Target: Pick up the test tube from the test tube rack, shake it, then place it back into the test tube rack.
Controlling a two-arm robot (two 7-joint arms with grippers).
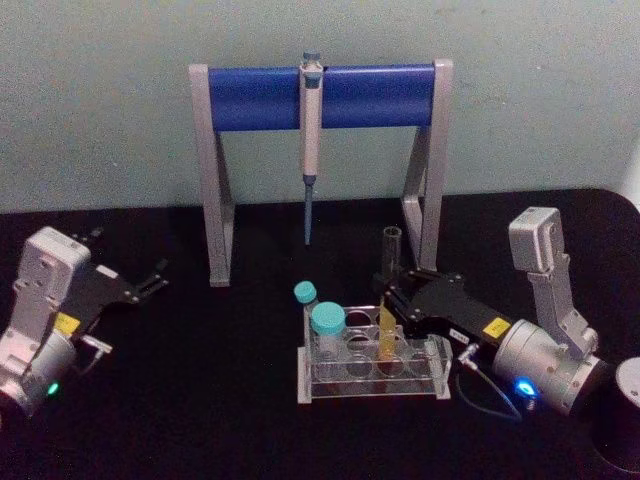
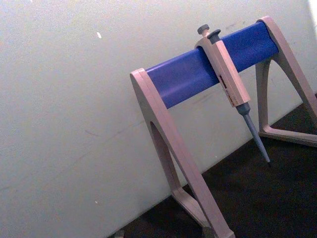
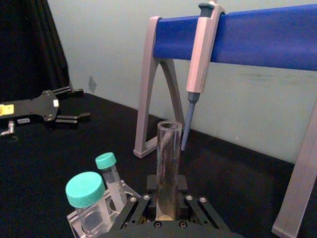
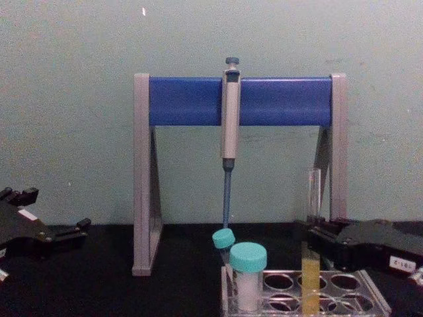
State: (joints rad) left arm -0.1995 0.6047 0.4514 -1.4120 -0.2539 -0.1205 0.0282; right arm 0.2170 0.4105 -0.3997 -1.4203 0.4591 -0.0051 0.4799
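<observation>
While the test tube stands upright in a back-row hole of the test tube rack at the centre of the black counter, the right claw reaches in from about four o'clock and closes its fingers around the tube's mid-section, above the yellow liquid and below the open mouth. In the right wrist view the tube rises straight between the two fingers, pinched between them. Two teal-capped tubes sit in the rack at the tube's nine o'clock. The pipette stand with its hanging pipette stands at twelve o'clock behind the rack. The left claw rests parked at nine o'clock, well apart, fingers spread and empty.
</observation>
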